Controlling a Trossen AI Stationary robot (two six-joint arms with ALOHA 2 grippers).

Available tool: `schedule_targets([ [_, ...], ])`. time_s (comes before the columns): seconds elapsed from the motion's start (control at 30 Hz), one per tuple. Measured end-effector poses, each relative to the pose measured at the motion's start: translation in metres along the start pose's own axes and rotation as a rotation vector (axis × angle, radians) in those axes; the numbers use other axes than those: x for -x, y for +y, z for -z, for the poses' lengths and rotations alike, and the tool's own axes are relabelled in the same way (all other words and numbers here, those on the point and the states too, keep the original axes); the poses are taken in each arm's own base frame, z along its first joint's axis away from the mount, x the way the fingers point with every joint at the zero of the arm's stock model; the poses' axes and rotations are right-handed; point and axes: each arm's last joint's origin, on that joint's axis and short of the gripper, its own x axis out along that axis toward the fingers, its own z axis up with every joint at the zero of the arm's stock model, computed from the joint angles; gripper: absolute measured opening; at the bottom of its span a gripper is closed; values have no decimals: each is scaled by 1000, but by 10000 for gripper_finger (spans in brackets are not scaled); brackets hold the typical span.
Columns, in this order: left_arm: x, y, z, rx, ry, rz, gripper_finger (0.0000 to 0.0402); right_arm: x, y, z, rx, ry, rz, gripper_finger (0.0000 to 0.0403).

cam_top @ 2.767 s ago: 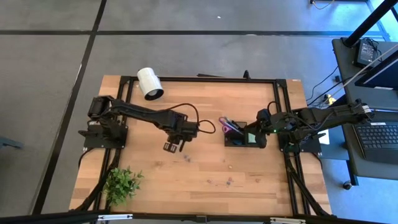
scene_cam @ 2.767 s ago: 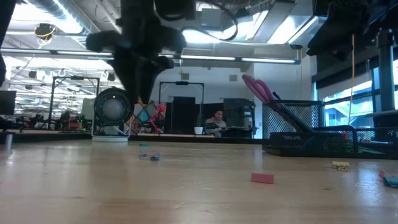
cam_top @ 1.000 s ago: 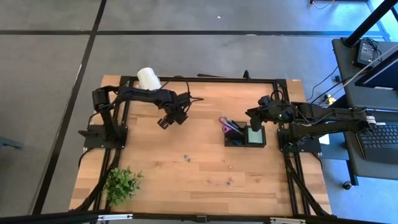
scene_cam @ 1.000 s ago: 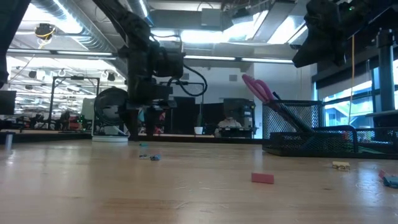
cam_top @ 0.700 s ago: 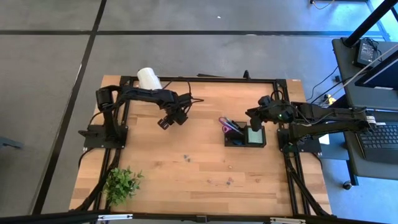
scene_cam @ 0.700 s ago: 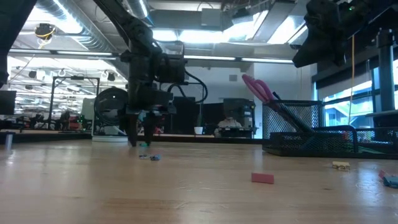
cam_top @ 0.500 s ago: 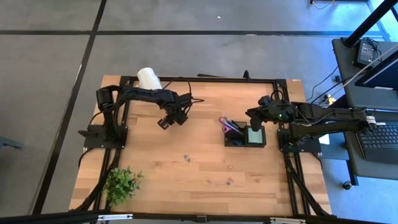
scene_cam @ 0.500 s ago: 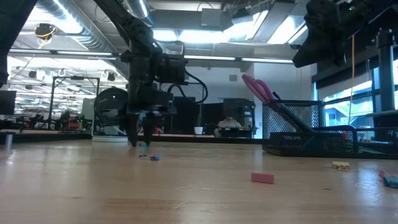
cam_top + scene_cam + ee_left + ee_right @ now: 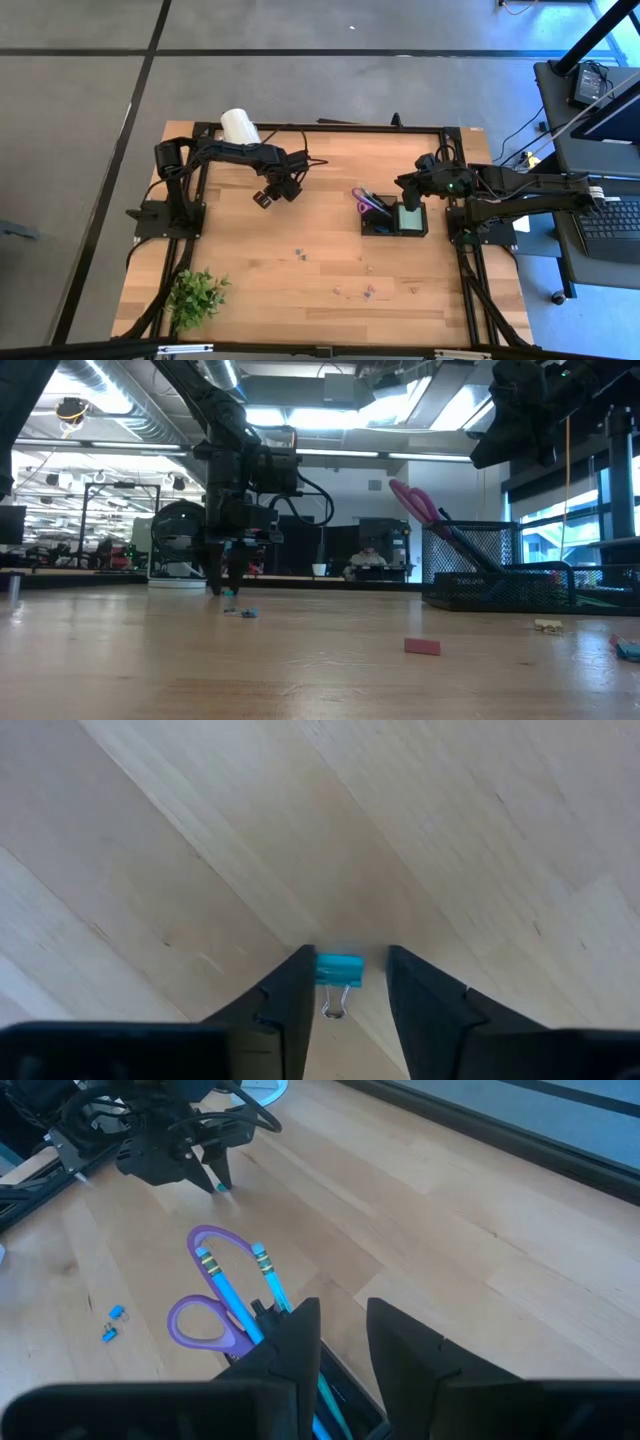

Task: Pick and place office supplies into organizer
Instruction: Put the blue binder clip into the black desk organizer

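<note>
Scissors (image 9: 205, 1315), pens and notepad (image 9: 408, 218) sit in the organizer (image 9: 394, 232) near the desk's right edge. Left gripper (image 9: 343, 982) straddles a blue binder clip (image 9: 339, 970), fingers apart (several clips remain); right gripper (image 9: 343, 1330) hovers over the organizer, fingers apart.

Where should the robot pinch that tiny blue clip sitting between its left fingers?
Probably on the blue body of the clip, coming straight down as the left gripper does now. The body lies flat on the table between the open fingers; its thin wire handle points back and looks too slight to grip.
</note>
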Motion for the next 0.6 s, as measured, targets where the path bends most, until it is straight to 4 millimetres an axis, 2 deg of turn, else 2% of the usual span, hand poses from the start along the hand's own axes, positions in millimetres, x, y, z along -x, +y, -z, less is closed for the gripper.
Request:
schedule_targets([
  [0.6, 0, 0, -1, 17, -8, -2, 63, 0, 0, 0, 4, 0, 0, 90],
])
